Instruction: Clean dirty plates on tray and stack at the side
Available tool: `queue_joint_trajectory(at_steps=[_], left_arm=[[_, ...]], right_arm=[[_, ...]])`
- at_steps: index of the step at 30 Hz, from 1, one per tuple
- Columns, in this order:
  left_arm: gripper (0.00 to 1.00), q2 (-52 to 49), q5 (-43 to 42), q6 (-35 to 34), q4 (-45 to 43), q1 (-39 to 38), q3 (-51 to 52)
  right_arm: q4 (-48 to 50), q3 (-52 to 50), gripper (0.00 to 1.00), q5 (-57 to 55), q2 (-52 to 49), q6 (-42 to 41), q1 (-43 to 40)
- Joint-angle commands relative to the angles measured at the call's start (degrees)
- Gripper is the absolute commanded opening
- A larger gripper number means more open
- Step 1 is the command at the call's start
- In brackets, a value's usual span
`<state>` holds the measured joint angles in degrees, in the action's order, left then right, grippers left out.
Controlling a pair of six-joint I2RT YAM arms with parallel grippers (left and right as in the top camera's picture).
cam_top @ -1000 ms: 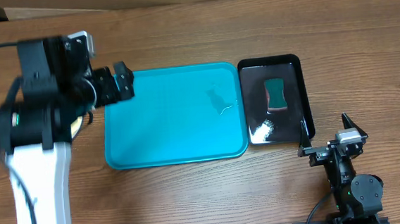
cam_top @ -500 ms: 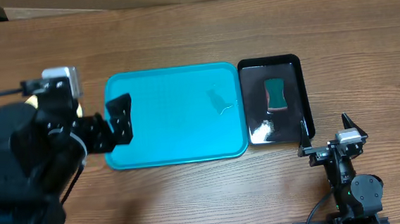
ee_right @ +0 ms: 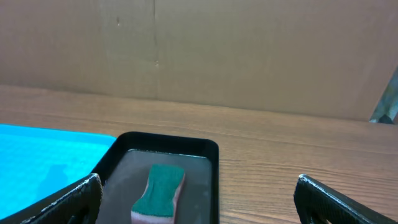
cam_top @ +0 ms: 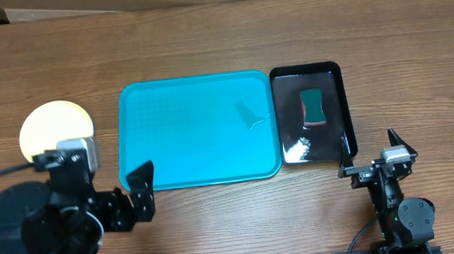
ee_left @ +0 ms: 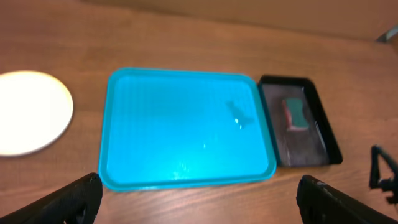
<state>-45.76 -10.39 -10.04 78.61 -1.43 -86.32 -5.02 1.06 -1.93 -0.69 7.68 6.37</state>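
Left of the tray, at 9 o'clock: one round pale yellow-white plastic plate (cam_top: 53,125) is seen lying flat on the wooden table (cam_top: 205,40), apart from the tray rim. It is judged to be set there as the side stack the task asks for.
Plate count: one disc is visible from above. Whether others lie beneath it cannot be told.
Tray: one large rectangular turquoise plastic tray (cam_top: 188,138) is placed at table centre. No plate is carried on it, only a small wet-looking mark (cam_top: 249,116) toward 2 o'clock.
Sponge station: one smaller glossy black tray (cam_top: 333,134) is set just beside the turquoise rim at 3 o'clock. One green sponge (cam_top: 314,106) is kept in it, judged to be within the right arm's reach.
Left gripper (cam_top: 139,193): it is positioned at 7 o'clock of the tray, with jaws spread wide and nothing held.
Right gripper (cam_top: 369,153): it is positioned at 5 o'clock, with jaws spread wide and empty, apart from the sponge.
Task state: completion, or near completion, is judged from the tray being bare of plates.
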Motion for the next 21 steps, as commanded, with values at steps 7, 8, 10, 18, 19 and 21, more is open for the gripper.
queue_joint_trajectory(at_steps=[7,8,10,18,19,21], left_arm=[[1.00,11.61,0.52,1.25,-3.56,4.09,18.56],[1.00,12.96,0.50,1.22,-6.19,4.09,20.37],[1.00,15.47,0.35,0.61,-12.39,4.09,23.63],[1.00,27.85,0.22,-8.48,-54.49,4.09,40.39],[1.00,29.22,-0.07,-8.68,-59.71,4.09,42.62],[1.00,31.76,-0.72,-8.66,-68.81,4.09,46.80]], right_arm=[[0.42,-0.61,1.00,-0.76,0.52,-0.26,-0.24],[0.42,-0.61,1.00,-0.76,0.52,-0.24,-0.24],[0.42,-0.61,1.00,-0.76,0.52,-0.24,-0.24],[0.42,-0.61,1.00,-0.74,0.52,-0.26,-0.24],[0.42,-0.61,1.00,-0.76,0.52,-0.24,-0.24],[0.42,-0.61,1.00,-0.76,0.52,-0.24,-0.24]])
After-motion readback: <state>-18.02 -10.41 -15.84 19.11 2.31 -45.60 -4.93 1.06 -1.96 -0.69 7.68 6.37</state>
